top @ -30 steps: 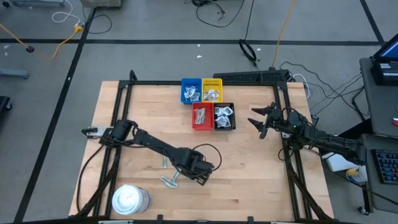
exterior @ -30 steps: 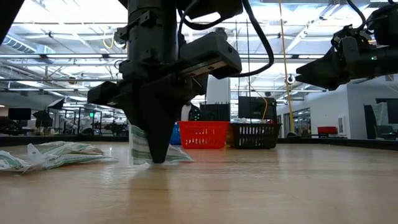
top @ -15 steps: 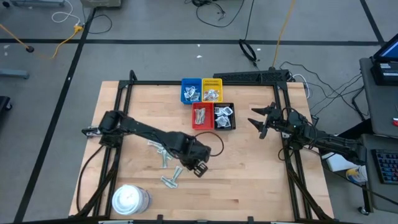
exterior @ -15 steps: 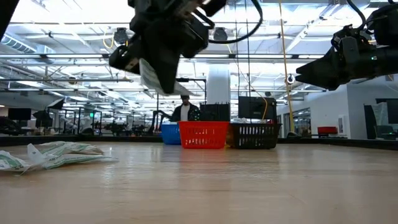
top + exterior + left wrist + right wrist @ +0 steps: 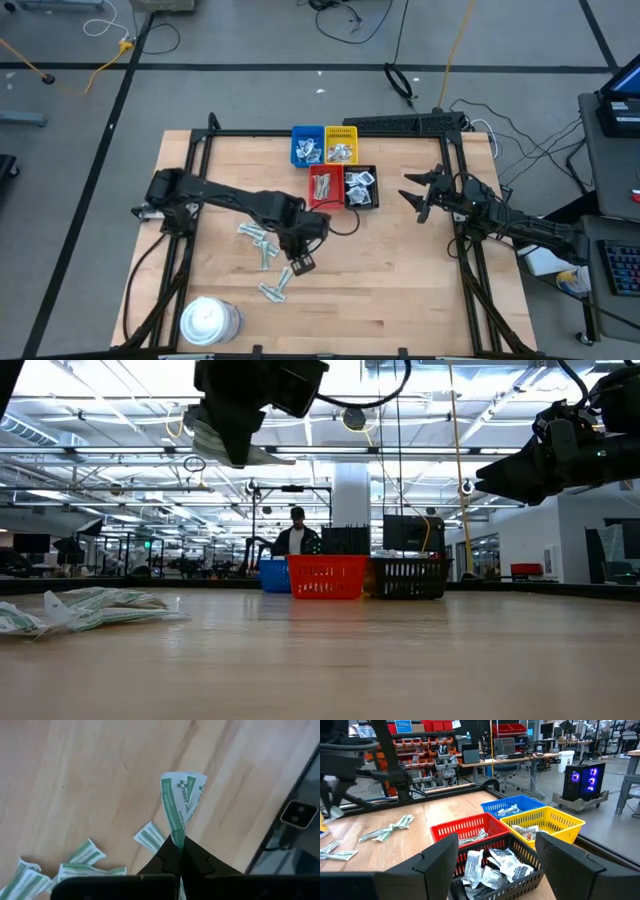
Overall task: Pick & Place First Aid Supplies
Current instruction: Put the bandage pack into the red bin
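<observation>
Up off the table and over toward the trays goes my left gripper (image 5: 300, 262) since a second ago.
Its fingers are pinched tight on a green-and-white packet (image 5: 180, 802) (held clear of the wood), loose packets (image 5: 258, 245) lying just beside it, more filling the red tray (image 5: 322, 187) and its neighbours; my right gripper (image 5: 418, 196) waits spread wide near the table's right edge.

4 plastic mesh trays, red (image 5: 465, 831), black (image 5: 512, 875), blue (image 5: 512, 806), yellow (image 5: 550, 822), hold wrapped packets (image 5: 492, 865); right gripper (image 5: 495, 867) fingers spread.
</observation>
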`<state>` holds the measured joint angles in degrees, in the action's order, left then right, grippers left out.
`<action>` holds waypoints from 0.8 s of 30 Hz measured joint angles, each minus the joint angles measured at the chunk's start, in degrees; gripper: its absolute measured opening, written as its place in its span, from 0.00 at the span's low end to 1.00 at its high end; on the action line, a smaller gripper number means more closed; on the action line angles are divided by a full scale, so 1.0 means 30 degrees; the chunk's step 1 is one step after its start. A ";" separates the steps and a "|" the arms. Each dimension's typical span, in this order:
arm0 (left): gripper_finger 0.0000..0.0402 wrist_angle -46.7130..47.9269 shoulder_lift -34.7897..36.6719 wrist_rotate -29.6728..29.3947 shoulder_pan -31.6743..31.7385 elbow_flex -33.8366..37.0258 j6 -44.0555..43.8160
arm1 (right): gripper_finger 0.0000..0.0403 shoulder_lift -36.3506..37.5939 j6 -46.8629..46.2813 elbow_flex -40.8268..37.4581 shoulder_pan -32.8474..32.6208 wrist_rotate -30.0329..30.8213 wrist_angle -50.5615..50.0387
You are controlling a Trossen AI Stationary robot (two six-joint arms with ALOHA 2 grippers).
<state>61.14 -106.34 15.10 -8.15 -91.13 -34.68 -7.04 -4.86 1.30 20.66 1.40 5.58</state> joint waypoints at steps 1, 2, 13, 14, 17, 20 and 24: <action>0.00 0.0048 0.0000 0.0127 0.0251 0.0000 0.0028 | 0.64 0.0001 -0.0007 -0.0004 -0.0001 -0.0003 0.0000; 0.00 0.0106 0.0000 0.0158 0.0556 0.0000 -0.0037 | 0.64 0.0005 -0.0007 0.0000 0.0002 0.0003 0.0000; 0.00 0.0112 0.0000 -0.0126 0.4916 0.0000 0.0016 | 0.64 -0.0001 -0.0007 0.0000 0.0003 0.0003 0.0000; 0.00 0.0111 0.0000 -0.0150 0.5334 0.0000 0.0016 | 0.64 0.0005 -0.0007 -0.0007 0.0003 0.0004 0.0000; 0.00 0.0116 0.0000 -0.0146 0.6582 0.0000 0.0056 | 0.64 0.0004 -0.0007 0.0000 -0.0003 -0.0002 0.0000; 0.00 0.0111 0.0000 -0.0140 0.7790 0.0000 0.0410 | 0.65 0.0005 -0.0002 0.0000 -0.0002 0.0004 0.0000; 0.00 0.0097 0.0000 -0.0108 0.9177 0.0000 0.0398 | 0.65 0.0002 -0.0004 -0.0004 0.0000 -0.0003 0.0000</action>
<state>61.43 -106.34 14.77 19.38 -91.13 -33.49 -7.04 -4.88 1.29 20.66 1.39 5.58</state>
